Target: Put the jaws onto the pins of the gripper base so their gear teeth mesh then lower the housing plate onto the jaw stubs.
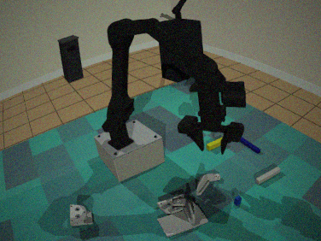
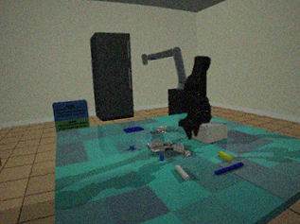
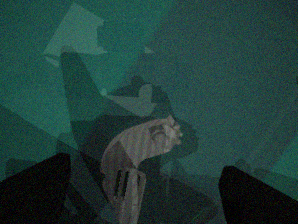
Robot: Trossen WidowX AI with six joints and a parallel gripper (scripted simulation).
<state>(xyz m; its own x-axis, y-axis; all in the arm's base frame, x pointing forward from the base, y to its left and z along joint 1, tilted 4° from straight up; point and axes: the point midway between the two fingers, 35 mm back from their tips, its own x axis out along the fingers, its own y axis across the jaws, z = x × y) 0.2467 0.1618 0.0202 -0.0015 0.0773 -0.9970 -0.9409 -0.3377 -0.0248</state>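
My gripper (image 1: 213, 152) (image 3: 148, 171) is open and empty, above the table. It also shows in the exterior view, where its fingertips are dark and unclear. A pale curved jaw (image 1: 206, 185) (image 3: 140, 140) lies below and in front of it; in the wrist view its toothed end points right, between and beyond the fingers. The gripper base (image 1: 169, 225) lies at the front middle, with pale parts on it and a long shadowed piece across it that looks like the other jaw. Whether any teeth mesh is too dark to tell. The housing plate (image 1: 79, 215) lies apart at the front left.
A pale box (image 1: 138, 167) (image 2: 213, 133) carries the arm. A yellow block (image 1: 214, 144) (image 2: 225, 156), a blue bar (image 1: 251, 145) (image 2: 229, 169), a white bar (image 1: 268, 175) (image 2: 182, 172) and a small blue block (image 1: 237, 200) (image 2: 161, 157) lie around the parts.
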